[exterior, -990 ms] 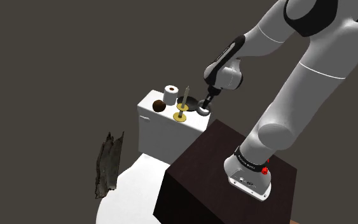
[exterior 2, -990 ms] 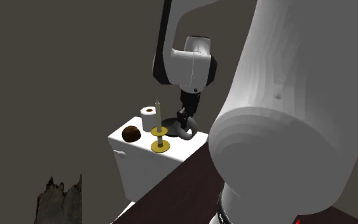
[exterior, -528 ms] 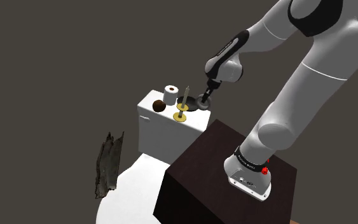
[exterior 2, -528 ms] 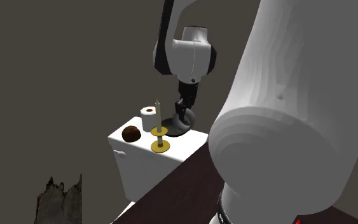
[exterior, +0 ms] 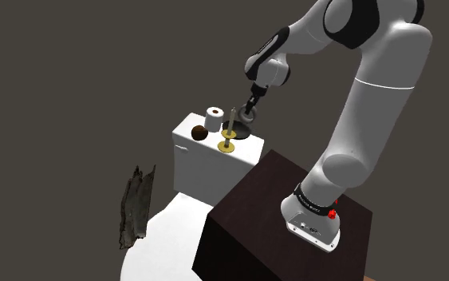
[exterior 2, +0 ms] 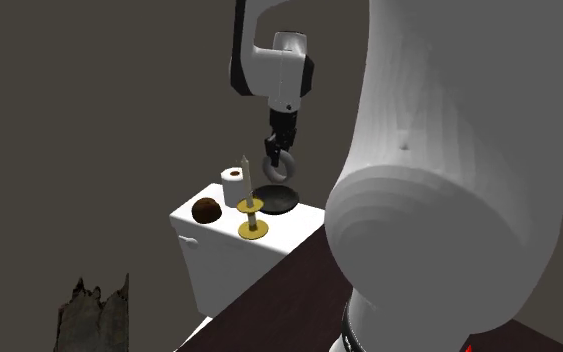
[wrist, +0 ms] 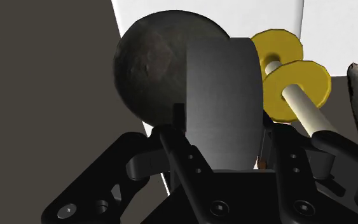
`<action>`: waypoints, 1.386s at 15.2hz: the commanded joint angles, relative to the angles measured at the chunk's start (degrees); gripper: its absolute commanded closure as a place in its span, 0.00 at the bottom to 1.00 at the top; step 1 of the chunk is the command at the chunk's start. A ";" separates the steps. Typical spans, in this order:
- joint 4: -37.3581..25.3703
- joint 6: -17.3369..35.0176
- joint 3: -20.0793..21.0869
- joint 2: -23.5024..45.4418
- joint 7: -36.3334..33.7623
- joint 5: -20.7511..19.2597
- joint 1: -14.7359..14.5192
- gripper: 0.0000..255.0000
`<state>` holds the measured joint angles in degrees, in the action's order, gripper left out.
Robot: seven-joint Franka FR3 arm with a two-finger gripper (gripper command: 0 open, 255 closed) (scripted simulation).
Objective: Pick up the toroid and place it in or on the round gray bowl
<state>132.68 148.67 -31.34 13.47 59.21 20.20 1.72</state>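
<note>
Grey ring-shaped toroid point(exterior 2: 278, 168) clamped between the two fingers of the all-black gripper point(exterior 2: 278, 154), hanging below the fingertips. The toroid is in the air over the round dark grey bowl point(exterior 2: 278, 199), clear of it and not touching.

Wrist view: toroid point(wrist: 225, 95) seen edge-on with a finger pressed to each flank. The gripper point(wrist: 223, 124) is narrowed to the ring's thickness. The bowl point(wrist: 149, 70) lies beyond, partly covered by the ring.

Shoulder view: gripper point(exterior: 249, 110) points down and slightly toward that view's left. The toroid point(exterior: 245, 118) is just above the bowl point(exterior: 238, 132).

The bowl sits on a white box-shaped surface point(exterior 2: 224, 250), at its right end in the second exterior view. Just beside the bowl, a pale candle point(exterior 2: 248, 175) stands upright in a gold two-disc holder point(exterior 2: 252, 229). A white paper roll point(exterior 2: 233, 186) sits behind the candle. A brown ball point(exterior 2: 207, 211) lies further toward that view's left.

The dark brown box stand point(exterior: 246, 215) sits close against the surface. A rough dark bark-like slab point(exterior: 135, 206) stands well apart, toward the shoulder view's left.
</note>
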 commanded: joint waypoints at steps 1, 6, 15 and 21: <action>-5.83 -2.56 1.01 4.12 1.50 2.26 1.59 1.00; -11.21 -3.61 2.83 9.17 2.91 4.89 3.66 1.00; -11.81 0.96 6.55 14.85 6.79 10.04 6.44 1.00; -12.92 4.11 9.56 19.23 9.49 13.52 8.72 1.00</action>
<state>119.99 152.13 -22.39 31.82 68.10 33.01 9.94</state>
